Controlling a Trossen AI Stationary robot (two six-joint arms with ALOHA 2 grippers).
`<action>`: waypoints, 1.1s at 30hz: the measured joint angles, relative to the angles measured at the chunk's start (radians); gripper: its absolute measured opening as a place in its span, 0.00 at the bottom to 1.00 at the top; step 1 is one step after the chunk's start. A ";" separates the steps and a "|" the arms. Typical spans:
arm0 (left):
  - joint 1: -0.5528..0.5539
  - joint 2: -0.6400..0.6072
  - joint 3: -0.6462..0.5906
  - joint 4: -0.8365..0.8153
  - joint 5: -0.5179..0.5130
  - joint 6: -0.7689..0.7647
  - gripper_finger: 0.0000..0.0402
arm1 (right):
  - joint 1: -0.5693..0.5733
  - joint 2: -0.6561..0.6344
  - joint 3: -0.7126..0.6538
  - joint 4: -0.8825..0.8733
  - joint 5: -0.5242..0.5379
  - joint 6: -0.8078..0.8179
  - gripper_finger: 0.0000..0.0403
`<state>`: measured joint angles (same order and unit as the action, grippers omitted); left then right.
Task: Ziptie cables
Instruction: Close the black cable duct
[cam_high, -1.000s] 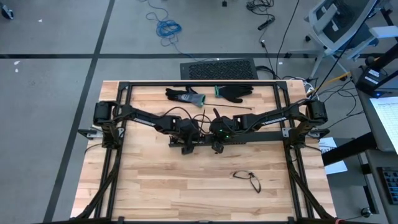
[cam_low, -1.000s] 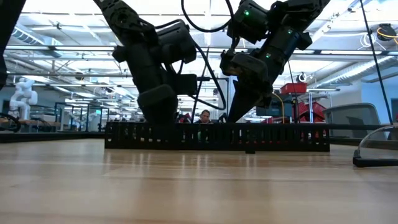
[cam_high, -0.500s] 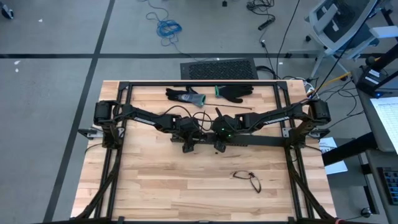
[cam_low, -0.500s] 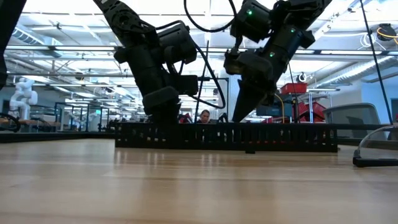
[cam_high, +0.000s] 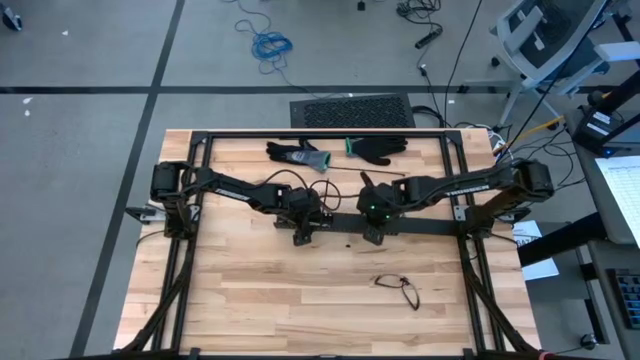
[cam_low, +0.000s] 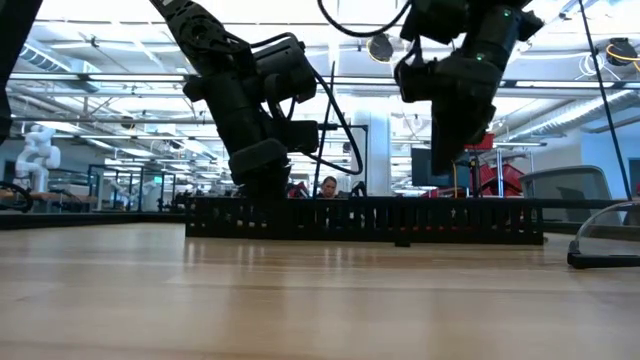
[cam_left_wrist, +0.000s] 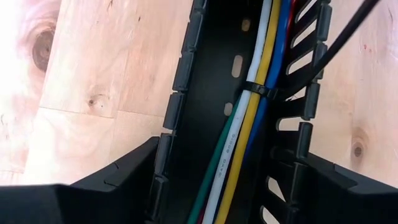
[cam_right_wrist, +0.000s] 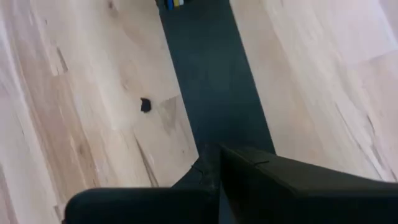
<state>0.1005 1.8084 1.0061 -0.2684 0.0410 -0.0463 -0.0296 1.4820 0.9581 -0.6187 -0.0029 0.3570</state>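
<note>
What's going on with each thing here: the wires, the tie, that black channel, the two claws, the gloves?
cables: lying in the duct, bundled.
zip tie: cinched around the cables.
duct: flat on the table, slotted walls upright.
left gripper: fingers straddling the duct, partly open.
right gripper: shut, empty, above the duct.
gloves: lying at the table's far edge.
eyeglasses: lying on the table, unfolded.

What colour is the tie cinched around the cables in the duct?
Black. The zip tie wraps the cables; the left wrist view shows it best.
</note>
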 joint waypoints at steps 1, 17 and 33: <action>0.000 0.000 0.000 0.000 0.000 0.000 0.72 | 0.000 0.002 0.000 -0.006 -0.001 -0.002 0.00; -0.003 0.000 0.000 -0.006 0.005 -0.001 0.72 | -0.001 0.189 0.008 0.154 0.027 -0.096 0.00; -0.019 0.000 0.000 -0.001 0.003 -0.050 0.72 | -0.002 0.261 0.005 0.377 -0.003 -0.044 0.00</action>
<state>0.0811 1.8088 1.0061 -0.2691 0.0437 -0.0967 -0.0315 1.7431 0.9627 -0.2419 -0.0063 0.3134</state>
